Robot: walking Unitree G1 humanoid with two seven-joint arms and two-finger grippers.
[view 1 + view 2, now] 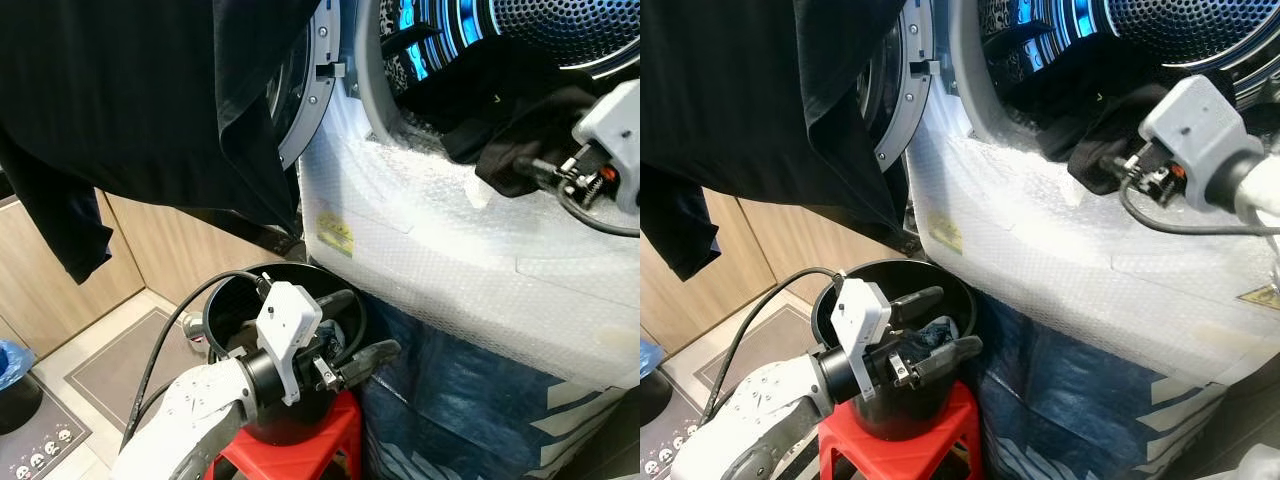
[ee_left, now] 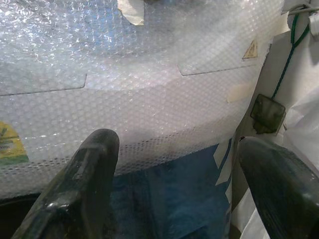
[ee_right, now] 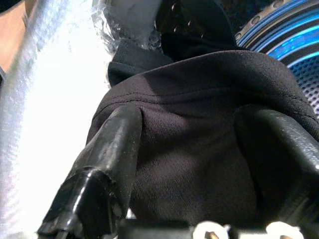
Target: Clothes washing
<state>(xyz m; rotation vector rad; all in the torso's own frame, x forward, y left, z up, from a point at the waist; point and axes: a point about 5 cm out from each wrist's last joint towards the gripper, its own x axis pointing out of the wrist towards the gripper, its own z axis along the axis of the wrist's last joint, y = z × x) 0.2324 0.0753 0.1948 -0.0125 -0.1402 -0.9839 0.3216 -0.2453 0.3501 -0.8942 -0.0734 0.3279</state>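
At the far left a large, smooth black garment [image 1: 150,90] hangs draped over the open round door [image 1: 305,90] of the washing machine, its folds falling in front of pale wood-grain cabinet fronts [image 1: 150,250] and a grey mat [image 1: 120,370] on the tiled floor. Below it the left gripper [image 1: 930,330] reaches out from its white arm over the mouth of a round black plastic bucket [image 1: 225,300] that stands on a red plastic stool [image 1: 940,430]; its two long glossy black fingers [image 2: 79,189] stand well apart and hold nothing, and a crumple of bluish cloth [image 1: 938,328] lies inside the bucket between them. Just right of the bucket, the front of the white washing machine [image 1: 450,240] is wrapped in dimpled clear bubble wrap, with a yellow warning sticker [image 1: 335,235] under the film and a crinkled dark blue plastic sheet [image 1: 450,400] covering its lower part. Above, the perforated steel drum [image 1: 560,25] glows blue inside the grey rubber door seal [image 1: 370,80]. A dark, finely woven black garment [image 1: 500,125] spills out of the drum opening over the seal onto the wrapped front. At the far right the right gripper [image 3: 189,164], with its grey wrist housing and black cable, presses into this bunched cloth, its fingers [image 3: 114,149] set on either side of a fold.
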